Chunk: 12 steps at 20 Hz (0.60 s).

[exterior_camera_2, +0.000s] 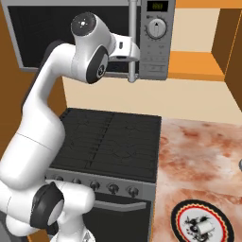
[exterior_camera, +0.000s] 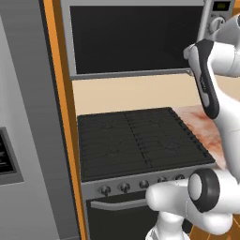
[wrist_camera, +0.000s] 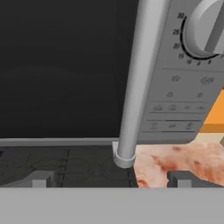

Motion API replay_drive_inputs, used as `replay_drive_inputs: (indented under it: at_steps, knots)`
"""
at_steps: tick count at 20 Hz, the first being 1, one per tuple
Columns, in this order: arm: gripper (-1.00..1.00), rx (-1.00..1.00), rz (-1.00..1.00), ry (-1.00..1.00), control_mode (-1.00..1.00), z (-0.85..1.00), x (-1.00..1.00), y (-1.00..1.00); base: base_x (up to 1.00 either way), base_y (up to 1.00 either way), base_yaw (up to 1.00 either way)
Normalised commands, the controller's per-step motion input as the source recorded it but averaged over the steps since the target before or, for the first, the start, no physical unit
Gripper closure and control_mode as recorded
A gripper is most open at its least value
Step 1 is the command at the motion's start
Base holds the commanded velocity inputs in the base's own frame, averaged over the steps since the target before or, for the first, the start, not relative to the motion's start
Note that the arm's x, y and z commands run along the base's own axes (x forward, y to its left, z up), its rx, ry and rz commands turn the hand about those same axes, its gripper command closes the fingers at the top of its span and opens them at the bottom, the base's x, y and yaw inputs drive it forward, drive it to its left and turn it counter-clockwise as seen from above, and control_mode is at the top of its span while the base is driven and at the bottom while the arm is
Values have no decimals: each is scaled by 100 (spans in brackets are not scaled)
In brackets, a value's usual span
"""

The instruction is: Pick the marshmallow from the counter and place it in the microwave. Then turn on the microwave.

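Task looked barely begun. The marshmallow, a small off-white lump, sat on a round plate w/ a dark and red rim at the near edge of the counter, right of the stovetop and well apart from the arm. Nothing was held: in the hand view the gripper had its two finger tips spread wide, nothing between them, one either side of the lower end of the bar handle. The microwave hung above the stovetop w/ its dark glass door shut as far as could be told; the handle stood flush in front of it and no gap showed. The right base view put the hand up close to that handle, just left of the dial. Judged from this: the step in hand was prob. opening the door, grip on the handle not yet made. Left to do: pull door open, go down to the plate for the marshmallow, carry it inside, shut the door, then start the microwave. The display was too small to read, so whether it ran couldn't be told; w/ the marshmallow out on the counter, prob. not.
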Motion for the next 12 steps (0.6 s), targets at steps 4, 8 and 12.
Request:
replay_drive_inputs:
  at_steps: [4,8,12]
  knots:
    - [-100,-2,0,0,-100,4,26,-18,0,0,0]
    - [-100,-1,0,0,-100,0,28,-10,0,0,0]
    - [-100,-1,0,0,-100,0,26,-8,0,0,0]
